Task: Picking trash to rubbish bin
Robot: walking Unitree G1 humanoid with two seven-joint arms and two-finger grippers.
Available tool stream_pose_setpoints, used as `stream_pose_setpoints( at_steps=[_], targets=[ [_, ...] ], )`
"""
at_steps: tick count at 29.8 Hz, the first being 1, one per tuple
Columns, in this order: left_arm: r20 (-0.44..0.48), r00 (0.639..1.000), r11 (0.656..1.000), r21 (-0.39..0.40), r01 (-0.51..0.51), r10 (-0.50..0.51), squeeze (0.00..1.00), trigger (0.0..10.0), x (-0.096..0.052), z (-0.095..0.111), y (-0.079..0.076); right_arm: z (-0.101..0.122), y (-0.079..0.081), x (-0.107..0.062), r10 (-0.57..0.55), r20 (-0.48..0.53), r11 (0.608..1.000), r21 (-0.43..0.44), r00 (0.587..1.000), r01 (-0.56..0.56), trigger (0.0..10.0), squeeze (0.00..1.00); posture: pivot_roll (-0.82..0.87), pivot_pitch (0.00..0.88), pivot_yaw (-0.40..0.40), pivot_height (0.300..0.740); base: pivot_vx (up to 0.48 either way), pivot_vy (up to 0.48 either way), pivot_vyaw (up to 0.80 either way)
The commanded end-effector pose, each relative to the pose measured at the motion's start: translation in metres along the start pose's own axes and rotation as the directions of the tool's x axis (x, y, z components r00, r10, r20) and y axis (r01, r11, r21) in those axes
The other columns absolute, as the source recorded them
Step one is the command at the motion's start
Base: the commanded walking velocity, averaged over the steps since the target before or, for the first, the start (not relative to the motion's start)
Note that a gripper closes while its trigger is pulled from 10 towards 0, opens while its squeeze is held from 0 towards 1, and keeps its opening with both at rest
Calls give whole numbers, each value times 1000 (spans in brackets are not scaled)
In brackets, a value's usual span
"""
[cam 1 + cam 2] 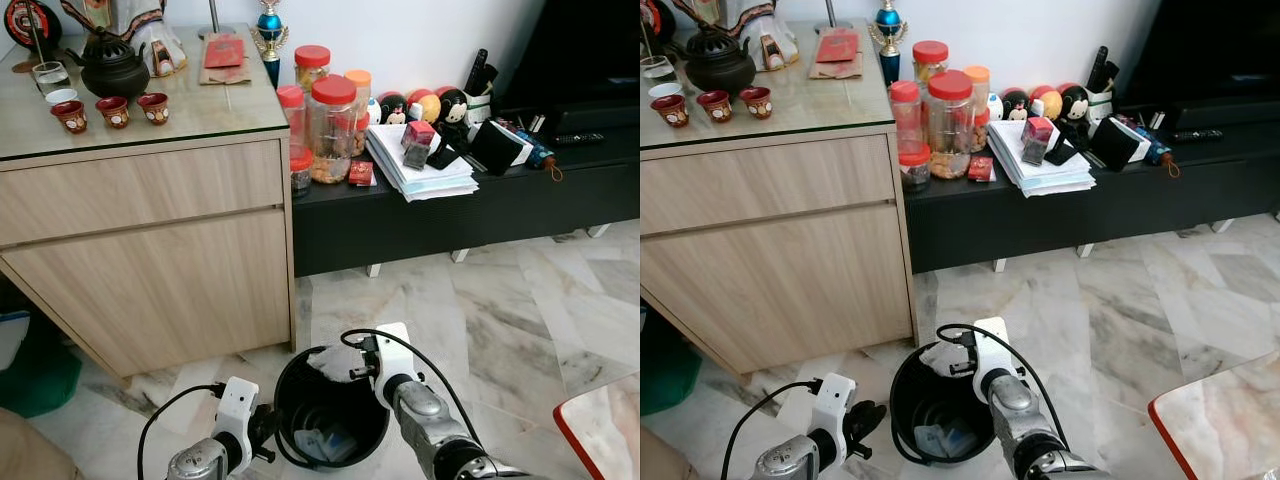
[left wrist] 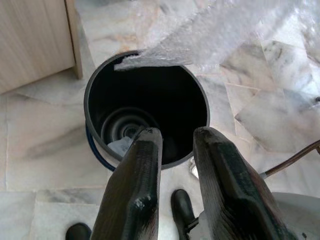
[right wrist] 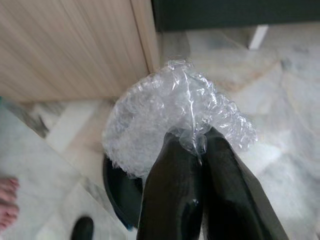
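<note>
Clear bubble wrap [image 3: 175,120] pinched in right gripper [image 3: 192,145], hanging just over far rim of black rubbish bin [image 1: 330,400]; mouth lies directly below. Left gripper [image 2: 175,150] empty, fingers apart, beside bin.

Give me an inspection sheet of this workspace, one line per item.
Surface: marble floor, pale and veined.
Job's things: black rubbish bin on the floor, some trash already inside; bubble wrap held over its rim.
Clutter: jars, stacked papers and small items on the low black cabinet; teapot and cups on the wooden cabinet.
Grippers: right gripper shut on the bubble wrap above the bin; left gripper open, beside the bin.
Cables: black cable looping at the right wrist; another at the left.
Surroundings: bare toes at the right wrist view's edge.
</note>
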State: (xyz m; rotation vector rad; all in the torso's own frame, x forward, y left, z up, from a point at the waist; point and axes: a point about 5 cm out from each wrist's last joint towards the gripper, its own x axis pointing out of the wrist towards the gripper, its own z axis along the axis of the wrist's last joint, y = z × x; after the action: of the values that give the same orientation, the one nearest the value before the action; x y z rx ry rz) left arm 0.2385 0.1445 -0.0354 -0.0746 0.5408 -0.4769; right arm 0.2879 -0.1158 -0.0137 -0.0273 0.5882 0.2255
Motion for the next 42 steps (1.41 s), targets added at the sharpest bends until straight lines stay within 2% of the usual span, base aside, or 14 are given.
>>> stream_pose_setpoints(
  at_steps=[1, 10, 29, 31, 32, 33, 34, 42],
  targets=[
    [-23, 1000, 1000, -2, 16, -16, 0, 10000, -2, -6, -2, -15, -2, -4, -11, -46, 1000, -6, 999, 10, 10000, 0, 117, 154, -40, 740, 0, 0, 0],
    [-26, 999, 1000, -1, 28, -28, 0, 10000, -5, -9, -3, -29, 0, -8, -11, -81, 1000, -11, 997, 10, 10000, 0, 125, 163, -33, 740, 0, 0, 0],
    [-27, 999, 1000, -13, 25, -25, 0, 10000, -8, -11, -5, -31, 10, -8, 27, -85, 1000, -9, 996, -28, 10000, 0, 128, 184, -37, 740, 0, 0, 0],
    [-27, 999, 1000, -13, 24, -25, 0, 10000, -8, -11, -5, -31, 10, -8, 29, -86, 1000, -8, 996, -30, 10000, 180, 128, 185, -38, 740, 0, 0, 0],
    [-27, 999, 1000, -13, 24, -25, 0, 10000, -8, -11, -6, -32, 10, -8, 29, -86, 1000, -8, 996, -30, 10000, 180, 128, 185, -38, 740, 0, 0, 0],
    [-27, 999, 1000, -13, 24, -24, 0, 10000, -8, -11, -5, -32, 11, -8, 34, -87, 999, -7, 996, -34, 10000, 953, 129, 186, -39, 740, 0, 0, 0],
    [-28, 999, 1000, -12, 23, -24, 0, 10000, -8, -11, -5, -32, 12, -8, 37, -87, 999, -6, 995, -38, 10000, 1000, 129, 186, -39, 740, 0, 0, 0],
    [-27, 999, 1000, -15, 21, -21, 0, 10000, -8, -10, -4, -31, 13, -8, 45, -85, 999, -3, 995, -45, 10000, 1000, 129, 186, -42, 740, 0, 0, 0]
  ],
)
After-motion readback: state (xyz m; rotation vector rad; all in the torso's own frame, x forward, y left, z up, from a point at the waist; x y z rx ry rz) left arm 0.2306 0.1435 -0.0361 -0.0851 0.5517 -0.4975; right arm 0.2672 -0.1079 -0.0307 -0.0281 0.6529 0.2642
